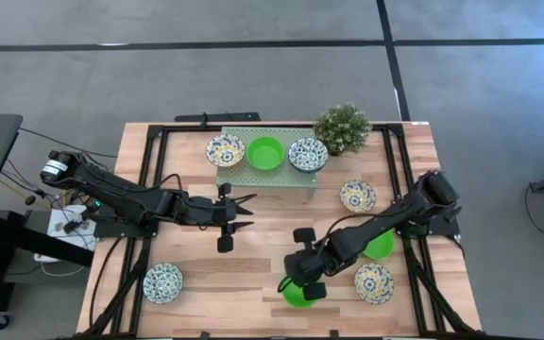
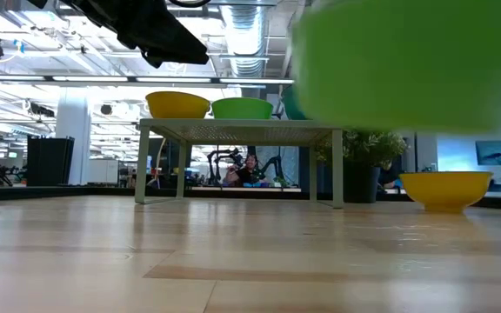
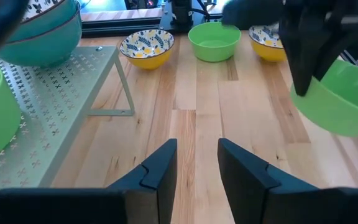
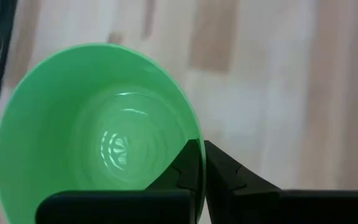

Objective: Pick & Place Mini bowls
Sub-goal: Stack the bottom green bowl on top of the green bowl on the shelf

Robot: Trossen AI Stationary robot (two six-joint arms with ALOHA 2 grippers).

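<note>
My right gripper (image 1: 302, 280) is shut on a plain green mini bowl (image 1: 297, 294) over the near middle of the table; it fills the low view's upper right (image 2: 407, 61). My left gripper (image 1: 241, 210) hovers open over the table's middle, in front of a green mesh shelf (image 1: 270, 176). On the shelf stand a patterned bowl (image 1: 225, 149), a green bowl (image 1: 264, 153) and a blue-patterned bowl (image 1: 308, 155). On the table rest patterned bowls (image 1: 357, 195), (image 1: 373, 282), (image 1: 162, 282), and another green bowl (image 1: 380, 247) partly under the right arm. My right gripper pinches the green bowl's rim (image 4: 194, 134), one finger (image 4: 185, 168) inside the bowl and the other finger (image 4: 232, 177) outside its wall. The bowl is lifted clear of the table (image 2: 407, 61) and sits tilted in the left wrist view (image 3: 344, 102).
A small potted plant (image 1: 342, 127) stands at the shelf's far right corner. Bare wood lies between the two grippers and toward the near left (image 1: 225, 283). Black frame rails run along the table's left and right sides.
</note>
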